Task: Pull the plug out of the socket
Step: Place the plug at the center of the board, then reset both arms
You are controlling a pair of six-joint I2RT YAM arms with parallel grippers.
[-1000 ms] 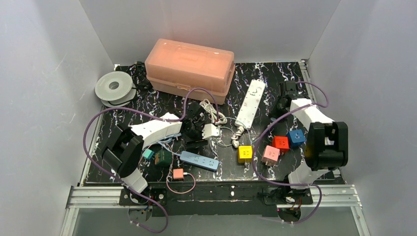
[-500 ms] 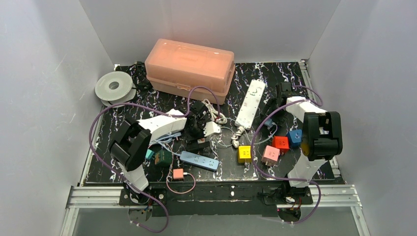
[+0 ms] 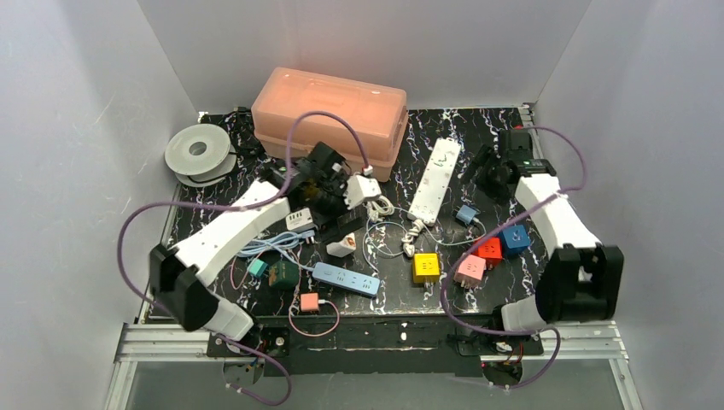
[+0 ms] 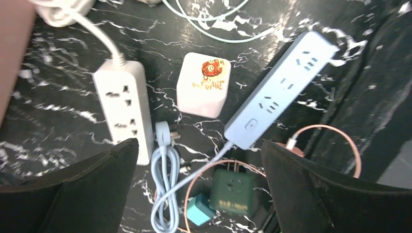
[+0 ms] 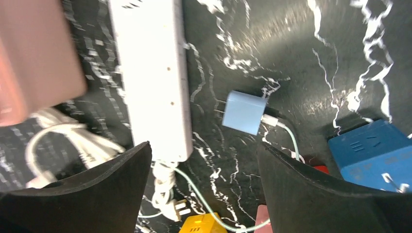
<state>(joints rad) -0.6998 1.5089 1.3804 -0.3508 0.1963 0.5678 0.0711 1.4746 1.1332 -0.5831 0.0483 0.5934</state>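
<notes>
Left gripper wide by box; right gripper wide, seemingly near table edge.

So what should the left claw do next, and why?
Probably draw back up and away to the left: the blue plug already lies loose beside the white strip. The left claw is open, empty.

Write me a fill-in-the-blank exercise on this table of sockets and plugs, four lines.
1. The power strip nearest the right claw is ____.
2. The cube socket between the blue power strip and the pink cube is ____.
3. The left claw and the right claw are both ____, gripping nothing.
4. The grey spool sits at the table's far ____ corner.

Missing words: white; yellow; open; left.
</notes>
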